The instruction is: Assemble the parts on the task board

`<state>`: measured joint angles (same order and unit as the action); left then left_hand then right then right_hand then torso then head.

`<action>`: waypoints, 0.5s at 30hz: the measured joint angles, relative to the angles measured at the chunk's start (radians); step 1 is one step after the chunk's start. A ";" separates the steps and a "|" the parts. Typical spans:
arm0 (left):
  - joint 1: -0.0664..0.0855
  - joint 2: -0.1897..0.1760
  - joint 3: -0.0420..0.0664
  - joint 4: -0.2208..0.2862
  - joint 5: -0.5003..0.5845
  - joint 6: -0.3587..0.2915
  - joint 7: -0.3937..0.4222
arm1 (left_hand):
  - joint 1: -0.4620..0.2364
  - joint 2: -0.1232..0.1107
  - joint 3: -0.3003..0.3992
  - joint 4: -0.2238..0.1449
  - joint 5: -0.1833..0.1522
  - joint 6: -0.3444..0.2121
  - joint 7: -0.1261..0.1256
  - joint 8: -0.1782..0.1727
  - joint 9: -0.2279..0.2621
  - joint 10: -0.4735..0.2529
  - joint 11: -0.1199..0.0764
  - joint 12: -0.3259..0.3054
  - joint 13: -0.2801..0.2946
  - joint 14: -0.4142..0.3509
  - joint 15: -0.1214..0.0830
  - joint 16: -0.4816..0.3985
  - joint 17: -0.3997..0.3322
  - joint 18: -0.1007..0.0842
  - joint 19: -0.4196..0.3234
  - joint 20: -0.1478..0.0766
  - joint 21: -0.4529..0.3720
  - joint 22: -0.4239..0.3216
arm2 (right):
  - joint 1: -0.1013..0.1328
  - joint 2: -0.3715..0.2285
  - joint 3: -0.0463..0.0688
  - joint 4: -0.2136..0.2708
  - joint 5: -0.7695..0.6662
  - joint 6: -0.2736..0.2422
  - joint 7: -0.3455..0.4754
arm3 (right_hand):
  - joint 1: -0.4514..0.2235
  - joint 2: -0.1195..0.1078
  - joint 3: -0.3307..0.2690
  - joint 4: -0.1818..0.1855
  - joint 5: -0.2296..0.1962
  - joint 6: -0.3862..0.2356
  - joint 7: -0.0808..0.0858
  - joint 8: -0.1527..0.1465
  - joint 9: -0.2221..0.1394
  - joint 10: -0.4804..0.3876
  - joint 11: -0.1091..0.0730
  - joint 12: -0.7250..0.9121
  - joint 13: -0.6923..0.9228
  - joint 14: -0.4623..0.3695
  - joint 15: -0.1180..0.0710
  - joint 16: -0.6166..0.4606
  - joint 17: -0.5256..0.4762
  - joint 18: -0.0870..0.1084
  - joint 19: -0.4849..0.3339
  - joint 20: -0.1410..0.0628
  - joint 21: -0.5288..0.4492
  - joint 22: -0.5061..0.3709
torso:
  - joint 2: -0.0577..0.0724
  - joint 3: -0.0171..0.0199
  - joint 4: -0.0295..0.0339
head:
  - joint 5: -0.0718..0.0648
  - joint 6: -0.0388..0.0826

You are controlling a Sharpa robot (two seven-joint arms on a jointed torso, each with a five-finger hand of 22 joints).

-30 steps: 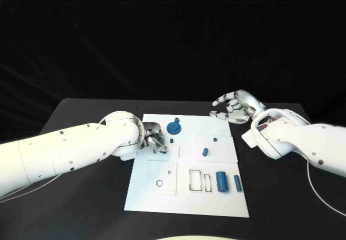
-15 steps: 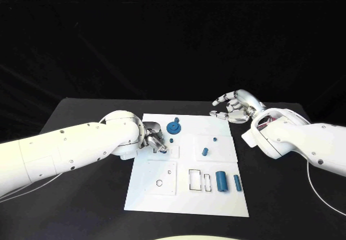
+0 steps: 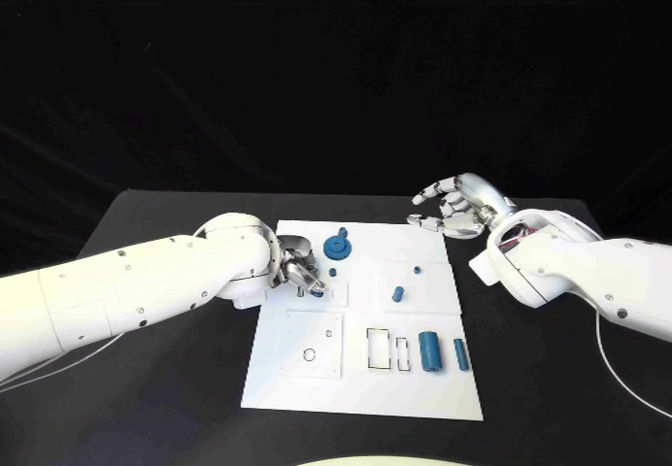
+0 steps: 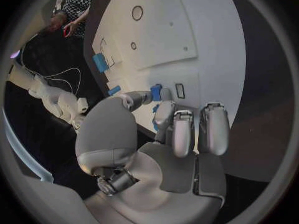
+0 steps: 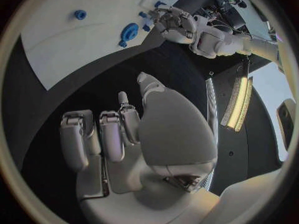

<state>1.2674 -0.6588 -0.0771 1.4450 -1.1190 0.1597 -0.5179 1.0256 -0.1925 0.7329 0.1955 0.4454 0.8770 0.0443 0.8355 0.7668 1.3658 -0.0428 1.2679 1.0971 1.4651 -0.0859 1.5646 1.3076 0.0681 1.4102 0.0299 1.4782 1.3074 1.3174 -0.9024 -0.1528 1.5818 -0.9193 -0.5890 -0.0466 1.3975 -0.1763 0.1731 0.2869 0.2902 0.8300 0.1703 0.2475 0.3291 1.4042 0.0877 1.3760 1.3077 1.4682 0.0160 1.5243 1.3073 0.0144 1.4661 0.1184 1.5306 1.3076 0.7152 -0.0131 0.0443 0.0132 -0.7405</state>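
over the task board's (image 3: pixel 367 388) left edge, left hand (image 3: pixel 300 272) pinches a small blue part (image 4: pixel 156 91) at its fingertips, just above a rectangular slot (image 4: pixel 179 90), while right hand (image 3: pixel 455 209), fingers loosely curled and empty, hovers well apart off the far right corner.

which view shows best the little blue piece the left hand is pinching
The left wrist view: the small blue part sits between the left hand's fingertips, just above the task board. The head view shows the part mostly hidden by the fingers. The right wrist view shows that hand small and far, the part indistinct.
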 measured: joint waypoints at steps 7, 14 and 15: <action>0.000 0.002 0.000 -0.004 0.004 0.001 -0.001 | -0.020 -0.003 0.020 -0.040 -0.010 0.005 -0.005 0.000 0.007 0.003 -0.003 0.001 0.007 0.000 0.000 0.000 0.000 0.000 0.003 -0.003 0.000 0.000 | 0.000 0.000 0.000 0.000 0.000 0.000 0.000 | 0.000 0.000 0.000 0.000 0.000 0.000 0.000 0.000 0.000 0.000 0.000 0.000 0.000 0.000 0.000 0.000 0.000 0.000 0.000 0.000 0.000 0.000 | 0.000 0.0005 -0.0001 | -0.001 0.000; 0.000 0.004 0.000 -0.008 0.007 0.001 -0.001 | -0.034 0.003 0.014 -0.047 -0.016 0.012 -0.005 0.000 0.007 0.006 -0.005 0.001 0.011 0.000 -0.007 0.000 0.000 0.000 0.007 -0.007 0.000 0.000 | 0.000 -0.001 0.000 0.000 0.000 0.000 -0.001 | -0.004 -0.004 0.000 0.000 -0.010 0.000 0.000 0.000 -0.001 0.000 0.000 0.000 0.000 0.000 0.000 0.000 0.001 0.000 0.000 0.000 0.000 0.000 | 0.000 0.0006 -0.0003 | -0.002 0.000; 0.000 0.004 0.000 -0.008 0.007 0.001 -0.001 | -0.035 0.003 0.011 -0.050 -0.016 0.012 -0.006 0.000 0.007 0.007 -0.007 0.001 0.012 0.000 -0.007 0.000 0.000 0.000 0.007 -0.007 0.000 0.000 | 0.000 -0.001 0.000 0.000 0.000 0.000 -0.001 | -0.005 -0.005 0.000 0.000 -0.010 0.000 0.000 0.000 -0.001 0.000 0.000 0.000 0.000 0.000 0.000 0.000 0.001 0.000 0.000 0.000 0.000 0.000 | 0.000 0.0006 -0.0003 | -0.002 0.000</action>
<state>1.2679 -0.6544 -0.0773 1.4367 -1.1123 0.1603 -0.5189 0.9907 -0.1899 0.7434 0.1458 0.4296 0.8893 0.0388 0.8352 0.7733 1.3729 -0.0498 1.2692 1.1086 1.4651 -0.0930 1.5645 1.3075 0.0682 1.4169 0.0231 1.4782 1.3074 1.3174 -0.9032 -0.1528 1.5822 -0.9195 -0.5889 -0.0471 1.3921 -0.1817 0.1731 0.2870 0.2805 0.8300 0.1703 0.2475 0.3279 1.4042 0.0877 1.3760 1.3076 1.4682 0.0160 1.5243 1.3081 0.0144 1.4661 0.1184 1.5306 1.3075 0.7153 -0.0126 0.0440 0.0113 -0.7406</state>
